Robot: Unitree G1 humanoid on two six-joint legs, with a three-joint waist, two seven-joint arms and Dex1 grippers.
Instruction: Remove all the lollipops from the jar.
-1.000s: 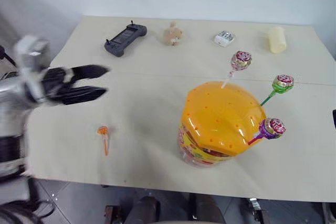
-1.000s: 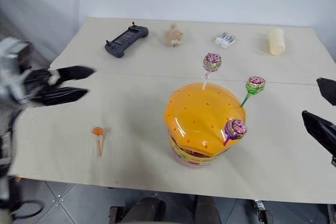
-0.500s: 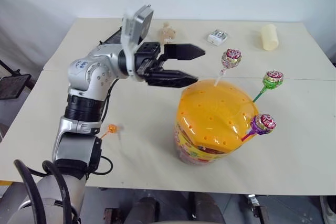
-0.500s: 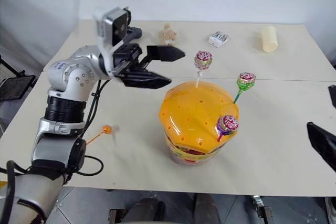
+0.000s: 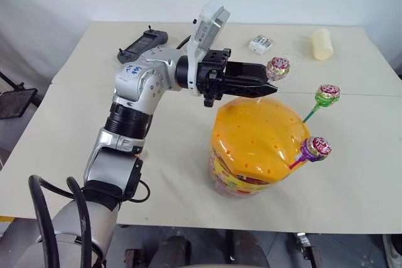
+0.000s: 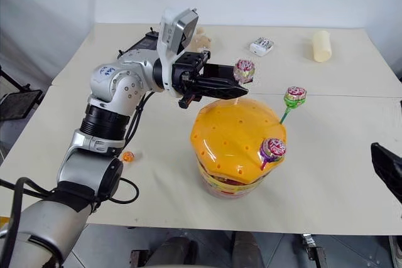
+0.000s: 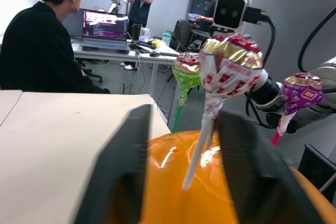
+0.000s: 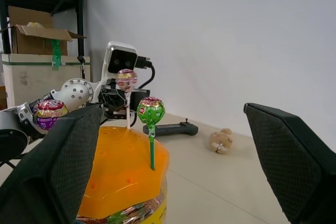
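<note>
Left gripper (image 5: 267, 85) at the red-pink lollipop (image 5: 277, 67) on the jar (image 5: 257, 149).
Its fingers stand on both sides of the white stick, not yet touching it; right gripper (image 8: 173, 166) is wide open, empty.

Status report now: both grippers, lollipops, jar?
Left gripper around red-pink lollipop stick, gap visible. Right gripper open, empty. Three lollipops in orange-domed clear jar; orange lollipop on table.
</note>
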